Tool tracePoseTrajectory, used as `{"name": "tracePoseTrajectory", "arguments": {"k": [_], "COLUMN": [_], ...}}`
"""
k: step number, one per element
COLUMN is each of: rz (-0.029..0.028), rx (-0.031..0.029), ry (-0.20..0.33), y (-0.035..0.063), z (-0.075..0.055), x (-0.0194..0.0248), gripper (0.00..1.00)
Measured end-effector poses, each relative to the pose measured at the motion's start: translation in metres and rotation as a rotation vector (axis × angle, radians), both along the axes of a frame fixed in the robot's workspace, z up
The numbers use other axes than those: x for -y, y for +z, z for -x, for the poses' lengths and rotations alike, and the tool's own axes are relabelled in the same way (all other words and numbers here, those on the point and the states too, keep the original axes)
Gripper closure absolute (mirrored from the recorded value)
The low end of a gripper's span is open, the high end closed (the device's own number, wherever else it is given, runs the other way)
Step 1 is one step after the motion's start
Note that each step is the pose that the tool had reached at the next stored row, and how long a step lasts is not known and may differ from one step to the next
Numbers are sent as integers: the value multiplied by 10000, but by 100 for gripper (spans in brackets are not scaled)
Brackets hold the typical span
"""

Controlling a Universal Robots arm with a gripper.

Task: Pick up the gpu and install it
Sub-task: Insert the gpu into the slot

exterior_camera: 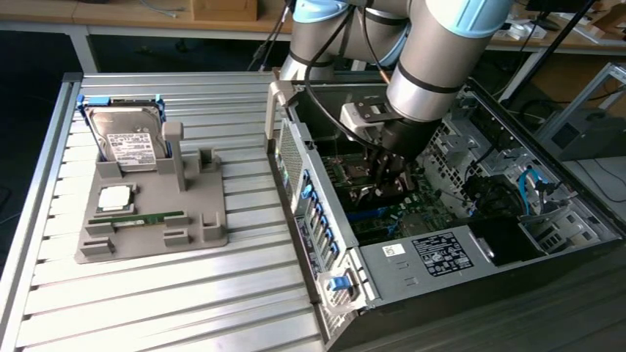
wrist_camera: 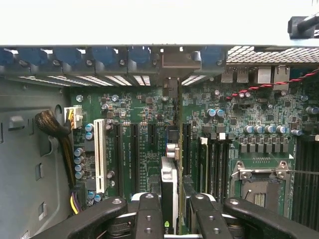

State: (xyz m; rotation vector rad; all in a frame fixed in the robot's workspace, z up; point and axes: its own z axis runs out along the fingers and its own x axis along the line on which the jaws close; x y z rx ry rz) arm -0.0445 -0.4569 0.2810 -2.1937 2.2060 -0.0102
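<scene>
Silver-and-blue jointed robot arm (exterior_camera: 445, 59) reaches down into an open black desktop computer case (exterior_camera: 547, 242) that lies on its side on a ribbed aluminium slat table (exterior_camera: 166, 293).

Black two-finger gripper (wrist_camera: 169, 211) sits low inside the case, over the green motherboard (wrist_camera: 144, 144). In the wrist view the fingers (wrist_camera: 147, 214) stand close either side of the gpu (wrist_camera: 168, 189), a thin card seen edge-on with a silver strip along its edge and a green board beneath. Gripper is clenched on that card, jaws partly closed with the card between them.

The card stands upright, on edge, running in line with the long black expansion slots (wrist_camera: 134, 149) on the board and pointing toward the silver rear bracket area (wrist_camera: 174, 62) at the case wall. Whether its lower edge is seated in a slot cannot be told. A white slot (wrist_camera: 99, 154) lies a few slots away, next to a row of blue capacitors. The empty silver processor socket (wrist_camera: 259, 181) is off to the card's other side.

On the table, toward the exterior view's left, a grey plastic parts holder (exterior_camera: 146, 220) carries a silver hard drive with white label (exterior_camera: 127, 139) propped upright, a square silver processor chip (exterior_camera: 116, 196), and a narrow green memory stick (exterior_camera: 137, 217) lying flat.
</scene>
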Motion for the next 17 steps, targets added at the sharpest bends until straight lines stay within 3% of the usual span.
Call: {"name": "tracePoseTrajectory", "arguments": {"k": [12, 17], "rz": [-1, -41], "rx": [0, 1], "ry": [0, 1], "y": [-87, -120], "z": [2, 2], "x": [7, 21], "gripper": [73, 73]}}
